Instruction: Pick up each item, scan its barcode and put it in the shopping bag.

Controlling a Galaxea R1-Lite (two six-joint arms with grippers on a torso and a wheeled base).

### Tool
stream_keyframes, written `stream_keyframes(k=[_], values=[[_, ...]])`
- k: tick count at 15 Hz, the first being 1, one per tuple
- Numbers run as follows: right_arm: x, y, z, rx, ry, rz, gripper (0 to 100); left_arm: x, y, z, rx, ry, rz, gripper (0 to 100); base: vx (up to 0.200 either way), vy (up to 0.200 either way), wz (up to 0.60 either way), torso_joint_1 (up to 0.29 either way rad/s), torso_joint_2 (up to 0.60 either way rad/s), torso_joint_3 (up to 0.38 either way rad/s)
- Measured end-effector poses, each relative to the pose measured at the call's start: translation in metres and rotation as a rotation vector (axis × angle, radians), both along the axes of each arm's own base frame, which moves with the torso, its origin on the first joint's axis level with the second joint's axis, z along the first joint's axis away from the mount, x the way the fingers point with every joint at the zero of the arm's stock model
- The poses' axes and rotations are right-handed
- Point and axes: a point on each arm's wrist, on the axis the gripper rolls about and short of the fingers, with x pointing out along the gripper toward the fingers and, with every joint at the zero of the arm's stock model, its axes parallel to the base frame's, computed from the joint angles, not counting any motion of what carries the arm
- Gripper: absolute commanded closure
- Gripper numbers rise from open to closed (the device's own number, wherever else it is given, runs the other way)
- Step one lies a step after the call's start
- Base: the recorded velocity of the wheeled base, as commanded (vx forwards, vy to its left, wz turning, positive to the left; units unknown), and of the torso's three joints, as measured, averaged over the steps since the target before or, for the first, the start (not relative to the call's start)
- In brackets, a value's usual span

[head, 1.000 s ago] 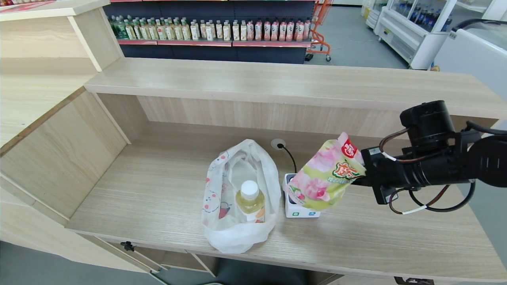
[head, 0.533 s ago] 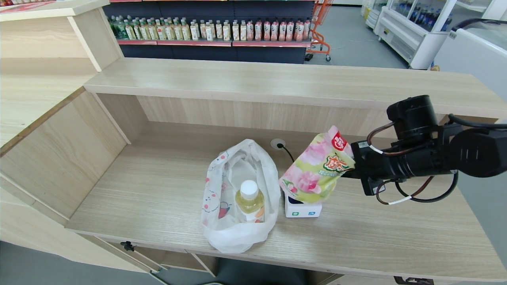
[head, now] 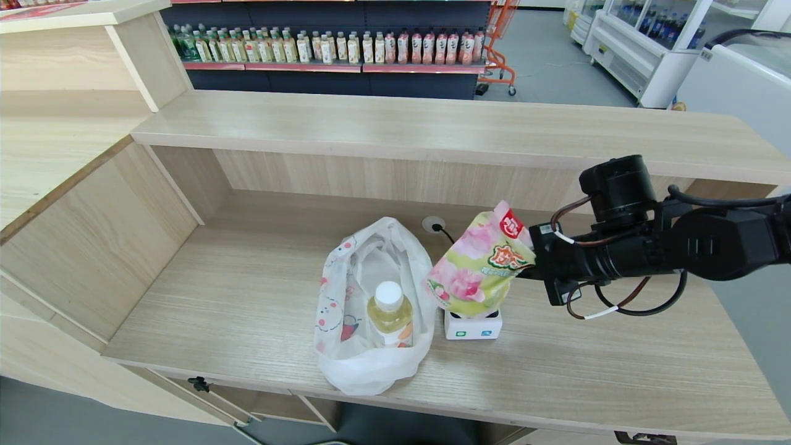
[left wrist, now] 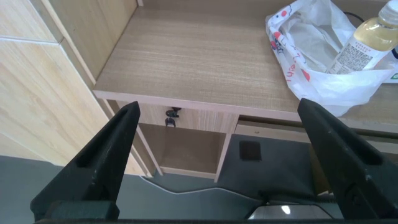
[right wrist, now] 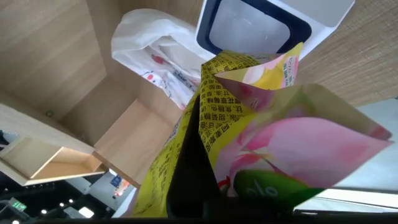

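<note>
Snack pouch, pink-flowered and yellow-green, hanging tilted just above scanner, lower end over scanner's top and hiding most of it; touching or not, cannot tell. Clenched on pouch's upper edge: right claw, level with pouch and out to the right of scanner, arm running off farther right. From the right wrist, dark finger pressed against the pouch's back, printed side seam folded beside it, scanner's dark-rimmed window directly beyond pouch's far end.

Scanner itself: small white box, upright on wooden worktop, black cable leading from behind it to a round hole in the worktop. Just left of scanner, touching or nearly so, white shopping bag with red and dark print, mouth open upward. Inside bag, upright bottle of pale yellow drink with white cap, near scanner's left side.

Left claw released, both fingers spread wide with nothing between, well left of scanner and higher than worktop's front edge, bag and bottle beyond it. Far behind scanner, past the raised wooden ledge, store shelf lined with bottled drinks.
</note>
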Motion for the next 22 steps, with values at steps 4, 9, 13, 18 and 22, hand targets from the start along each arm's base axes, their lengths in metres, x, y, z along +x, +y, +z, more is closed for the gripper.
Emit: stream_keyframes(k=[4, 9, 13, 18, 22], values=[[0.0019, 0.0040, -0.0045, -0.002, 0.007, 0.008, 100, 0.0000, 0.0000, 0.0000, 0.000, 0.000, 0.000, 0, 0.000, 0.000, 0.00, 0.000, 0.00, 0.000], [0.0025, 0.0079, -0.0071, 0.008, 0.019, 0.006, 100, 0.0000, 0.0000, 0.0000, 0.000, 0.000, 0.000, 0, 0.000, 0.000, 0.00, 0.000, 0.00, 0.000], [0.0039, 0.0086, -0.0070, 0.011, 0.008, 0.007, 100, 0.0000, 0.0000, 0.0000, 0.000, 0.000, 0.000, 0, 0.000, 0.000, 0.00, 0.000, 0.00, 0.000], [0.0045, 0.0088, -0.0098, 0.010, 0.016, 0.006, 100, 0.0000, 0.0000, 0.0000, -0.001, 0.000, 0.000, 0, 0.000, 0.000, 0.00, 0.000, 0.00, 0.000], [0.0075, 0.0102, -0.0081, 0.019, -0.015, 0.008, 100, 0.0000, 0.0000, 0.0000, 0.000, 0.000, 0.000, 0, 0.000, 0.000, 0.00, 0.000, 0.00, 0.000]])
